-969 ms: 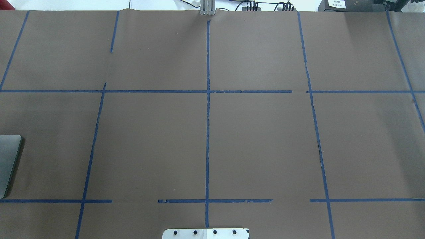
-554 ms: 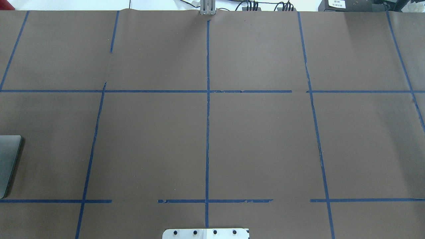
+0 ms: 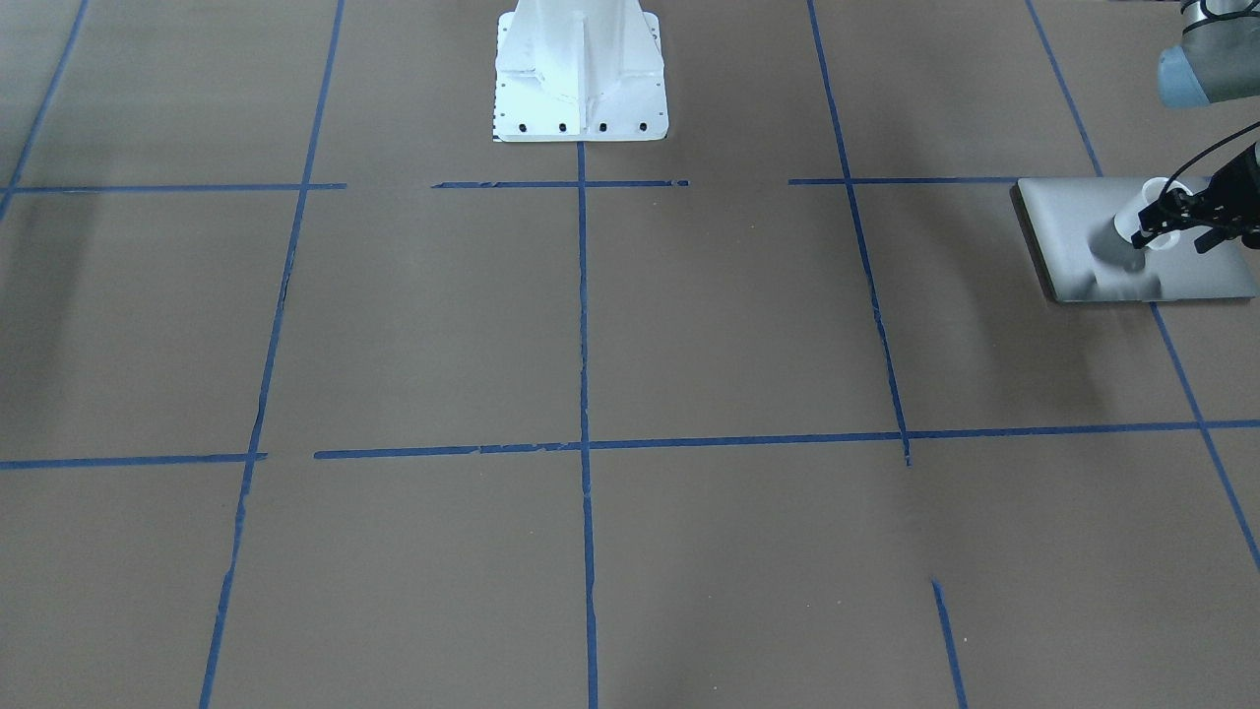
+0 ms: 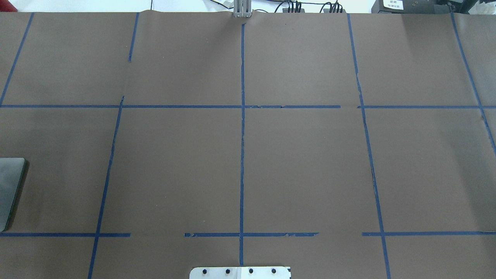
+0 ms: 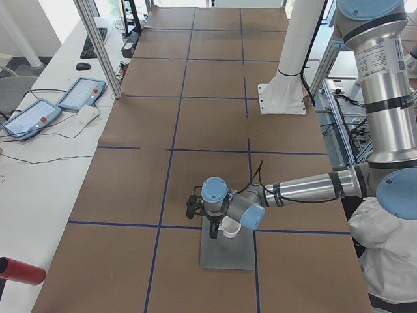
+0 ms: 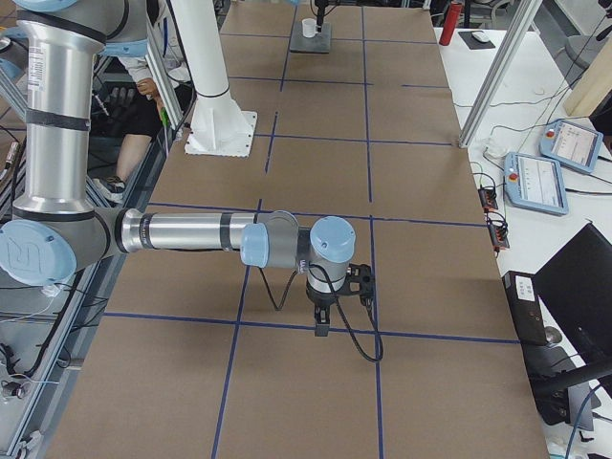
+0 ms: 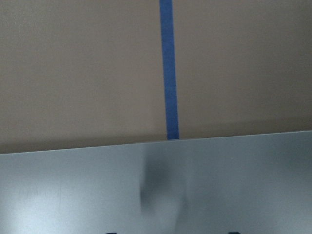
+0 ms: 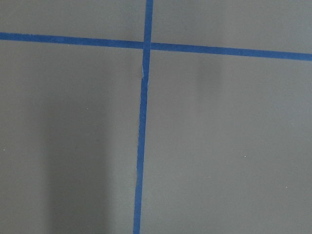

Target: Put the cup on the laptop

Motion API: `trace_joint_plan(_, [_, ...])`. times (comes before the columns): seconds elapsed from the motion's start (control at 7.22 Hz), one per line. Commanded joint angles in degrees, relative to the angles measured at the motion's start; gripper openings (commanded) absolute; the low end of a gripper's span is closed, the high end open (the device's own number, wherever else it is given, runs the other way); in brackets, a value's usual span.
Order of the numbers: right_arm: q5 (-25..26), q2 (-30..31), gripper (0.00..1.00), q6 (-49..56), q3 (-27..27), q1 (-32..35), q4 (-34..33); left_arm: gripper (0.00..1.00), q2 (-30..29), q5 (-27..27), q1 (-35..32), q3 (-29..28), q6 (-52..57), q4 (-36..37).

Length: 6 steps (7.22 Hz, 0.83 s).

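The silver-grey laptop (image 3: 1068, 236) lies closed at the table's end on my left side. Only its corner (image 4: 7, 190) shows in the overhead view, and its lid (image 7: 156, 190) fills the lower half of the left wrist view. My left gripper (image 3: 1154, 228) is opening and letting go of the small white cup (image 3: 1140, 215), which rests on the lid. The exterior left view shows the cup (image 5: 230, 227) on the laptop (image 5: 228, 251). My right gripper (image 6: 321, 328) points down over bare table far from both. I cannot tell whether it is open or shut.
The brown paper table is marked with a blue tape grid. The white robot base (image 3: 581, 79) stands at the near edge. Two tablets (image 5: 81, 93) and a red cylinder (image 5: 19, 268) lie on the side bench beyond the table's far edge.
In the overhead view the laptop's corner has grown slightly darker. Nothing else visibly moved there.
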<state>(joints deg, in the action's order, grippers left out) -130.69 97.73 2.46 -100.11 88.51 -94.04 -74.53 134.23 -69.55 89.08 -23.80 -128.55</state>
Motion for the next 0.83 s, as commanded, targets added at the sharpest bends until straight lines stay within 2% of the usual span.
trace_joint_plan(0.0, [0.0, 0.0, 1.0, 0.0, 0.0, 0.0, 0.0, 1.0, 0.0, 1.82, -5.56, 3.9, 0.15, -0.03])
trace_joint_plan(0.14, [0.0, 0.0, 1.0, 0.0, 0.0, 0.0, 0.0, 1.0, 2.09, 1.82, -8.82, 6.52, 0.42, -0.03])
trace_joint_plan(0.28, [0.09, 0.0, 1.0, 0.0, 0.0, 0.0, 0.0, 1.0, 3.68, 2.0, -10.68, 8.29, 7.55, 1.36])
trace_joint_plan(0.42, [0.0, 0.0, 1.0, 0.0, 0.0, 0.0, 0.09, 1.0, 3.61, 2.08, -15.05, 9.87, 16.06, 9.47])
trace_joint_plan(0.69, [0.0, 0.0, 1.0, 0.0, 0.0, 0.0, 0.0, 1.0, 3.17, -0.62, -20.7, 16.62, 32.6, 30.98])
